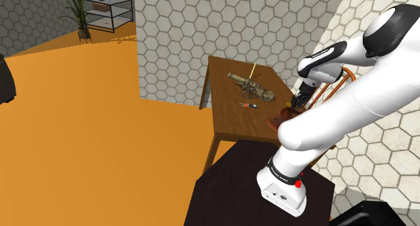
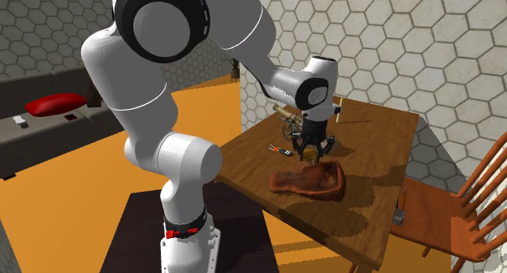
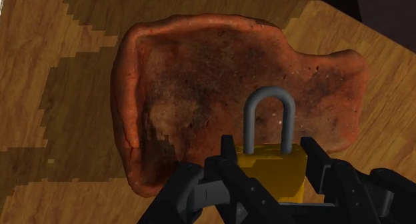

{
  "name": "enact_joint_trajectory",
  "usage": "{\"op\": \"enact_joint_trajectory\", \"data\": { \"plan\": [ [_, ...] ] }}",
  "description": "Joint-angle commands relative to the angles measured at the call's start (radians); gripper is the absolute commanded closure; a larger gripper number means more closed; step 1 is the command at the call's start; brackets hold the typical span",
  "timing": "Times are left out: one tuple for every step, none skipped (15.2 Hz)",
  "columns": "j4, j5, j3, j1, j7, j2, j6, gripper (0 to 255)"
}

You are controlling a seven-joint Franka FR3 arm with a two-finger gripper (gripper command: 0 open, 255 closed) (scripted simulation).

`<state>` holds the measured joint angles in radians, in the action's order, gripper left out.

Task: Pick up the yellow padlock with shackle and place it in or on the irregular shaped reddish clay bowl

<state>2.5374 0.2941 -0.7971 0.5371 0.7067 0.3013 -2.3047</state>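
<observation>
Two black fingers (image 3: 230,164) of the gripper (image 3: 270,155) pinch the yellow padlock (image 3: 273,175) by the sides of its body. Its grey shackle (image 3: 269,116) stands out past the fingertips, toward the reddish clay bowl (image 3: 200,76). In the wrist view the padlock lies over the bowl's hollow; whether it touches the clay I cannot tell.

In the second exterior view the gripper (image 2: 311,152) points straight down at the frame's centre, just above the bowl (image 2: 313,184), which sits on the wooden table (image 2: 382,133). The white arm (image 2: 162,84) rises from the stand (image 2: 146,231) at lower left, bends at the upper left and reaches down and right to the wrist.

In the shoulder view the gripper (image 1: 299,102) sits right of centre over the table (image 1: 229,120), with a pale figurine (image 1: 250,85) and a small red item (image 1: 248,105) to its left.
</observation>
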Motion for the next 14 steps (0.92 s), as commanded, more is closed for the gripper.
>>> {"op": "enact_joint_trajectory", "data": {
  "plan": [
    [0.012, -0.011, -0.014, -0.008, 0.009, -0.025, -0.036, 255],
    [0.018, -0.018, -0.020, -0.013, 0.015, -0.039, -0.053, 255],
    [0.023, -0.026, -0.027, -0.018, 0.022, -0.052, -0.071, 255],
    [0.027, -0.031, -0.032, -0.021, 0.026, -0.062, -0.082, 255],
    [0.027, -0.031, -0.032, -0.021, 0.026, -0.062, -0.082, 255],
    [0.027, -0.031, -0.032, -0.021, 0.026, -0.062, -0.082, 255],
    [0.027, -0.031, -0.032, -0.021, 0.026, -0.062, -0.082, 255],
    [0.027, -0.031, -0.032, -0.021, 0.026, -0.062, -0.082, 255],
    [0.027, -0.031, -0.032, -0.021, 0.026, -0.062, -0.082, 255],
    [0.027, -0.031, -0.032, -0.021, 0.026, -0.062, -0.082, 255],
    [0.027, -0.031, -0.032, -0.021, 0.026, -0.062, -0.082, 255],
    [0.027, -0.031, -0.032, -0.021, 0.026, -0.062, -0.082, 0],
    [0.027, -0.031, -0.032, -0.021, 0.026, -0.062, -0.082, 0],
    [0.027, -0.031, -0.032, -0.021, 0.026, -0.062, -0.082, 0]
  ]
}}
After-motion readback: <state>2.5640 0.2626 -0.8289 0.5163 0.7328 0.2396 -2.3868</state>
